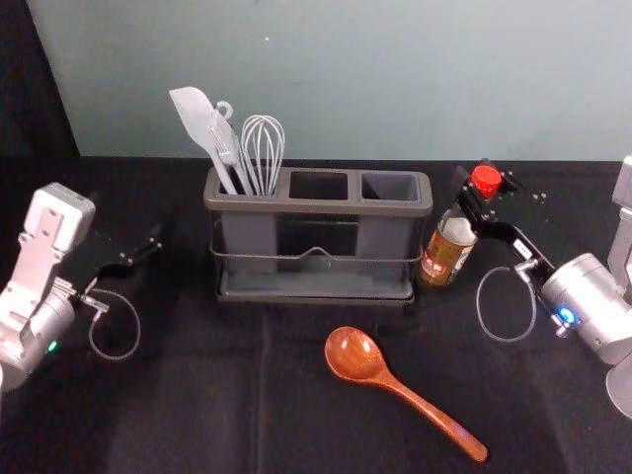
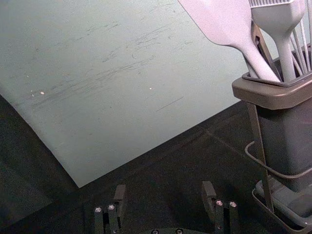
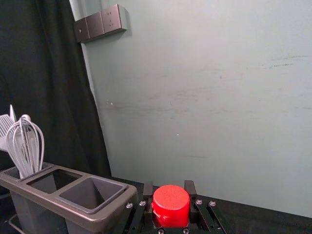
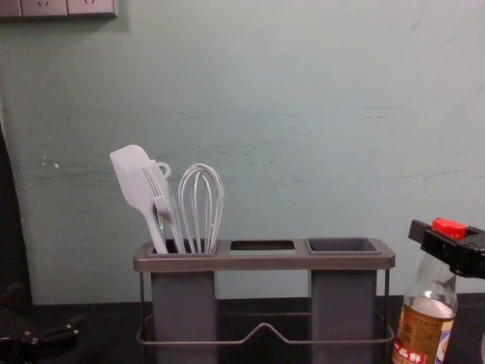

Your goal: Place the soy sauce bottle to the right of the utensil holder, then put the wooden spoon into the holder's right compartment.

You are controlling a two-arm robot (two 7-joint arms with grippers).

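The soy sauce bottle (image 1: 449, 247) is just right of the utensil holder (image 1: 316, 286), its red cap leaning away from the holder. My right gripper (image 1: 486, 186) is shut on the bottle near the cap; in the right wrist view the red cap (image 3: 170, 205) sits between the fingertips of the right gripper (image 3: 169, 195). The wooden spoon (image 1: 363, 357) lies in front of the holder, handle toward the front right. The holder's right compartment (image 4: 343, 245) has nothing visible in it. My left gripper (image 1: 138, 259) is left of the holder, open in its wrist view (image 2: 163, 195).
A white spatula (image 1: 200, 123), a brush and a whisk (image 1: 264, 148) stand in the holder's left compartment. The wall (image 1: 395, 89) rises behind the black-covered table (image 1: 197, 395). Sockets (image 3: 100, 23) are mounted on the wall.
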